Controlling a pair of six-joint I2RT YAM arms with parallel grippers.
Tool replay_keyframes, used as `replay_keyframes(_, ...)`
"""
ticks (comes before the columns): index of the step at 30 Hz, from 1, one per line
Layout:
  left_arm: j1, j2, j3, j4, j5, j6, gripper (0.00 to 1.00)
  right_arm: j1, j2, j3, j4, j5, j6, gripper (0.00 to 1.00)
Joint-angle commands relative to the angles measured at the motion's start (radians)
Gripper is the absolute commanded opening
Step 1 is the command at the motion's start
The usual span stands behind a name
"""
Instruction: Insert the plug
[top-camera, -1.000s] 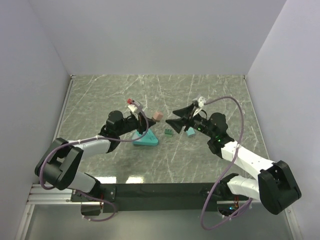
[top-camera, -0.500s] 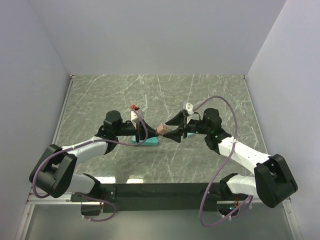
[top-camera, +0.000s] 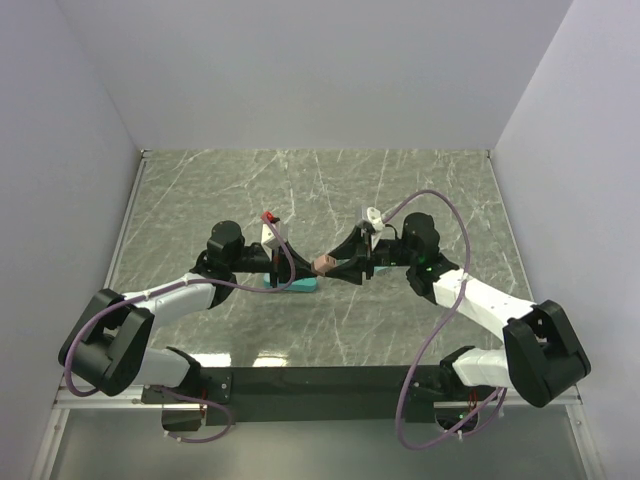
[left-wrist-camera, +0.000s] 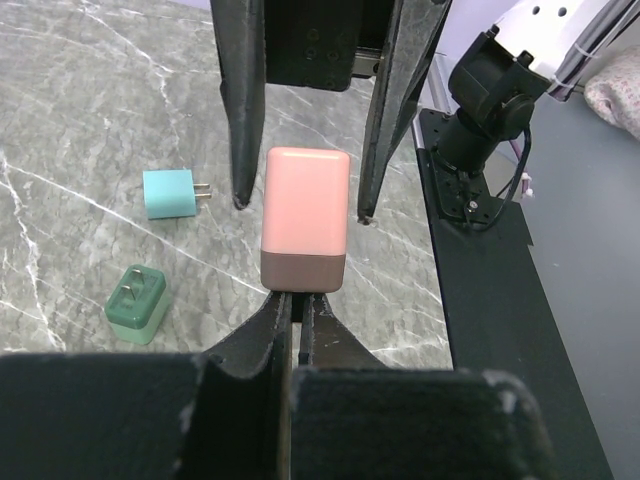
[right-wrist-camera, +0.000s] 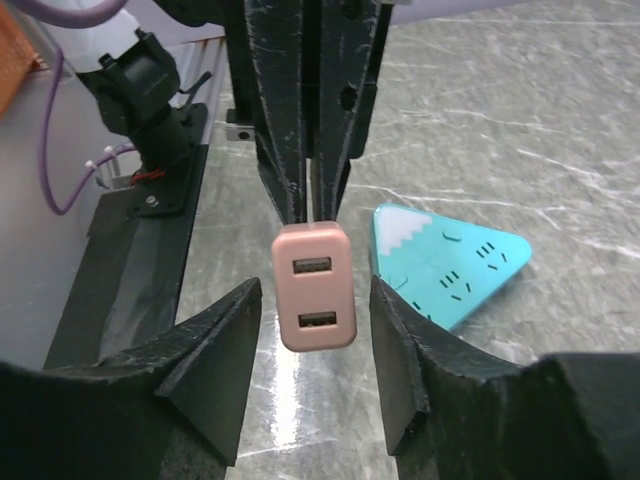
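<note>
Since the job is to seat a plug, the stock is listed by its purpose, from the near edge outward.

Item 1, black rail (top-camera: 330, 380): count one. It carries both arm bases at the near edge of the table (top-camera: 420, 185).

Item 2, power strip (right-wrist-camera: 450, 265): count one, teal, triangular. It lies flat on the table left of centre with its slots facing up, probably so that prongs can go straight down into it.

Item 3, pink plug (left-wrist-camera: 305, 220): count one, the task piece. It hangs in the air just right of the strip, clear of the table. Two ports on its end face point toward the right arm.

Item 4, left gripper (left-wrist-camera: 292, 305): count one. Its jaws are closed tight on the darker end of the pink plug. What they pinch is hidden, most likely the prongs, which would explain offering the body outward.

Item 5, right gripper (right-wrist-camera: 315, 284): count one. Its jaws stand open astride the pink body, with a gap showing on each side and no contact yet. This looks like a handover, freeing the prong end for insertion.

Item 6, spare plugs: count two, a green plug (left-wrist-camera: 137, 303) and a blue plug (left-wrist-camera: 172, 193). They rest apart on the table, prongs visible, beneath the right gripper's side, the green one hidden from above and the blue one partly so.

Plugs total three.
</note>
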Motion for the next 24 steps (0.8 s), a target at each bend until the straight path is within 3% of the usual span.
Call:
replay_keyframes(1, -0.003, -0.023, 0.007, 0.024, 0.034, 0.028, 0.0, 0.018, 0.009, 0.055, 0.018, -0.057, -0.008, 0.53)
replay_keyframes(7, -0.005, -0.011, 0.005, 0.041, 0.023, 0.016, 0.0, 0.054, 0.033, 0.083, -0.013, -0.094, -0.025, 0.43)
replay_keyframes(12, -0.005, -0.026, -0.008, 0.056, -0.015, 0.007, 0.0, 0.065, 0.056, 0.103, -0.042, -0.095, -0.04, 0.24)
replay_keyframes(13, -0.005, -0.031, -0.01, 0.056, -0.031, 0.005, 0.03, 0.066, 0.056, 0.105, -0.033, -0.074, -0.031, 0.14)
replay_keyframes(15, -0.005, -0.041, -0.025, 0.07, -0.063, -0.009, 0.18, 0.066, 0.052, 0.111, -0.038, -0.019, -0.004, 0.04)
replay_keyframes(16, -0.005, -0.046, -0.034, 0.09, -0.111, -0.016, 0.41, 0.066, 0.046, 0.115, -0.042, 0.062, -0.004, 0.0)
replay_keyframes(19, -0.003, -0.083, -0.083, 0.13, -0.239, -0.047, 0.65, 0.06, 0.012, 0.128, -0.07, 0.202, 0.056, 0.0)
replay_keyframes(24, -0.005, -0.161, -0.175, 0.148, -0.484, -0.098, 0.74, 0.034, -0.037, 0.17, -0.117, 0.375, 0.128, 0.0)
